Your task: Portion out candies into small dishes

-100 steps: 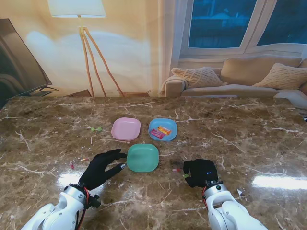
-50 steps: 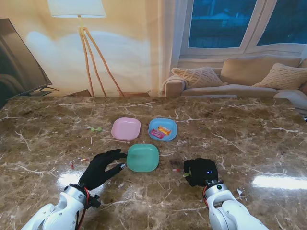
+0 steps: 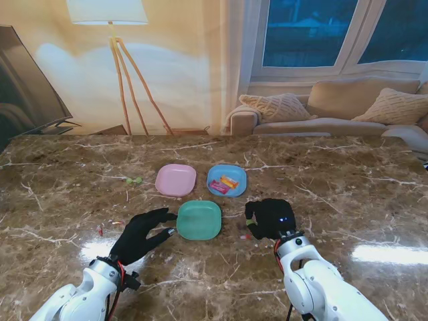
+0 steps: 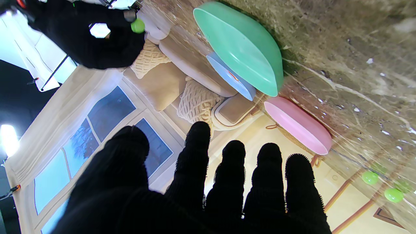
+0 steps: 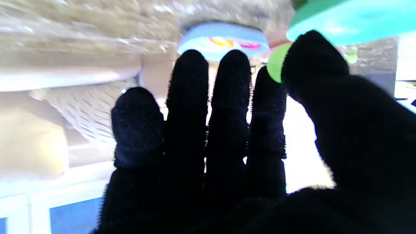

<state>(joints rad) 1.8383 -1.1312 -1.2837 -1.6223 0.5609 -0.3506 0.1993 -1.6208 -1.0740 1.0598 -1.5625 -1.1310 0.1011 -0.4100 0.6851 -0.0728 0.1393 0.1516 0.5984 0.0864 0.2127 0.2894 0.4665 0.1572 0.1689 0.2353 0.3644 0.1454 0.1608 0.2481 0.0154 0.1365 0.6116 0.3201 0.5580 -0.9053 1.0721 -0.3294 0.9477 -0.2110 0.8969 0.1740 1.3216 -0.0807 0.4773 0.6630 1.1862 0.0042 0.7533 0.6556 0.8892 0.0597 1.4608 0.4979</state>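
Right robot hand [image 3: 269,218] now farther forward, pinching round green candy [image 3: 249,222]; left robot hand [image 3: 142,235] open.

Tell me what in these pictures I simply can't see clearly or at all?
- Green candy, right wrist view: pinched in the right robot hand; its fingers hide most of it.
- Blue dish, left wrist view: mostly behind the green dish.
- Candies in the blue dish, right wrist view: blurred, wrappers unreadable.
- Small bits on the table near the left robot hand, stand view: too small to identify.
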